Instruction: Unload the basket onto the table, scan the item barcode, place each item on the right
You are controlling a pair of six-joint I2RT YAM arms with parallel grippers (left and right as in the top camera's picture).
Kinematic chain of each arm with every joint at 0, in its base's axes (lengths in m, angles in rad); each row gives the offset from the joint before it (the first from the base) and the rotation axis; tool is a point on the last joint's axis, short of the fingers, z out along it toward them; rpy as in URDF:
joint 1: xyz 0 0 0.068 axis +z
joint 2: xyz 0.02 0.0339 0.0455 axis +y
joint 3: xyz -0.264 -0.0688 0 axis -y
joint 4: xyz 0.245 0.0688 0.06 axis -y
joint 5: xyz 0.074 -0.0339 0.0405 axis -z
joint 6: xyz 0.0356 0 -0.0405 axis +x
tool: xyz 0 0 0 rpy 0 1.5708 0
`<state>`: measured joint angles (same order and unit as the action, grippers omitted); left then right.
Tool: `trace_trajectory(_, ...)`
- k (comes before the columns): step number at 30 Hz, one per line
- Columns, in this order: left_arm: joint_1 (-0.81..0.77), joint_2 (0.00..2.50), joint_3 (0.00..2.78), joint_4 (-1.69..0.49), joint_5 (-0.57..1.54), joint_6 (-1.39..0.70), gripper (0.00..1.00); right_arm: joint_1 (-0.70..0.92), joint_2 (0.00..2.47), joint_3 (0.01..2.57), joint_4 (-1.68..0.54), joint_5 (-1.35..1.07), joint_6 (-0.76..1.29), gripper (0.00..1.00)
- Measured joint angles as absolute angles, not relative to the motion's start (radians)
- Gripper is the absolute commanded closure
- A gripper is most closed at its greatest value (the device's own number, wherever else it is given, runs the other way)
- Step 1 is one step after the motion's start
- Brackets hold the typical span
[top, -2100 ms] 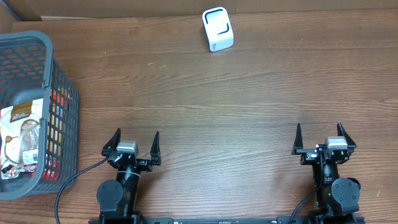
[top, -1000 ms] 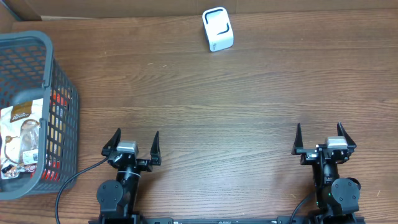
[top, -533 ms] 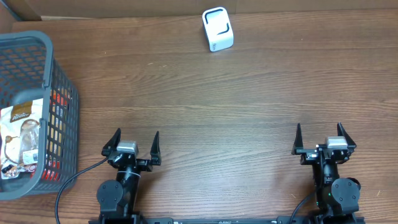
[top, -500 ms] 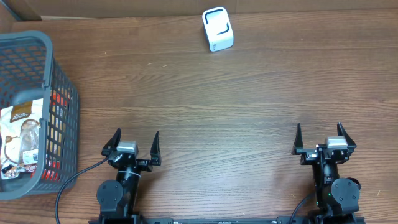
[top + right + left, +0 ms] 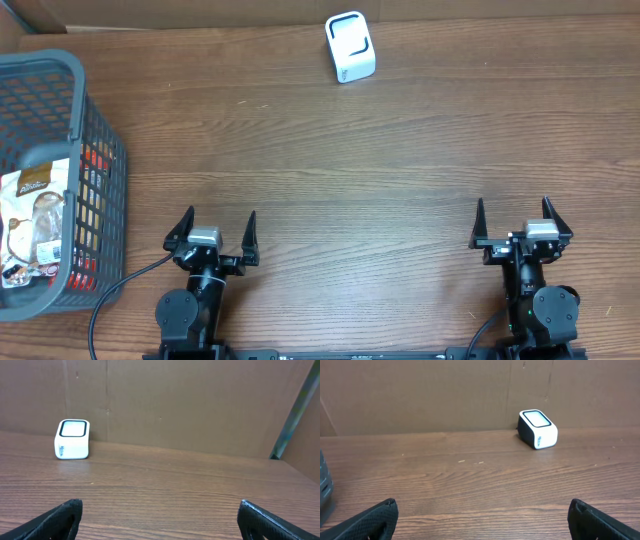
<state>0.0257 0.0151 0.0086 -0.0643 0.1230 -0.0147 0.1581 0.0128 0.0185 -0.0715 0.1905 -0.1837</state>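
With the left gripper (image 5: 219, 217) and right gripper (image 5: 512, 212) both gaping empty, the snack pouch (image 5: 30, 215) inside the basket (image 5: 102, 190) looks light, crinkly and slippery, so it is probably best pinched along a flat edge.

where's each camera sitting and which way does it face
Overhead: above the table, looking straight down; left end effector, right end effector, basket and scanner show.
Left wrist: low on the left arm, facing the scanner; own fingertips in bottom corners.
Right wrist: likewise, scanner at its left.
Shared: all see the scanner.
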Motion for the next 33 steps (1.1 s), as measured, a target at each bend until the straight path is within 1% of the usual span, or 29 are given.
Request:
trace_trajectory(13,0.026,0.015,0.009,-0.036,0.119,-0.015,0.0,0.158,0.013,0.019,-0.072,0.191,-0.183,0.0)
trace_trajectory(20,0.026,0.031,0.078,-0.109,0.116,-0.013,0.0,0.158,0.013,0.019,-0.072,0.191,-0.184,0.0)
trace_trajectory(24,0.026,0.126,0.203,-0.147,0.116,0.004,0.0,0.158,0.013,0.019,-0.072,0.191,-0.184,0.0)
trace_trajectory(29,0.026,0.324,0.4,-0.182,0.117,0.008,0.0,0.158,0.013,0.019,-0.071,0.191,-0.184,0.0)
trace_trajectory(33,0.026,0.523,0.621,-0.3,0.132,0.012,0.0,0.158,0.013,0.019,-0.071,0.191,-0.184,0.0)
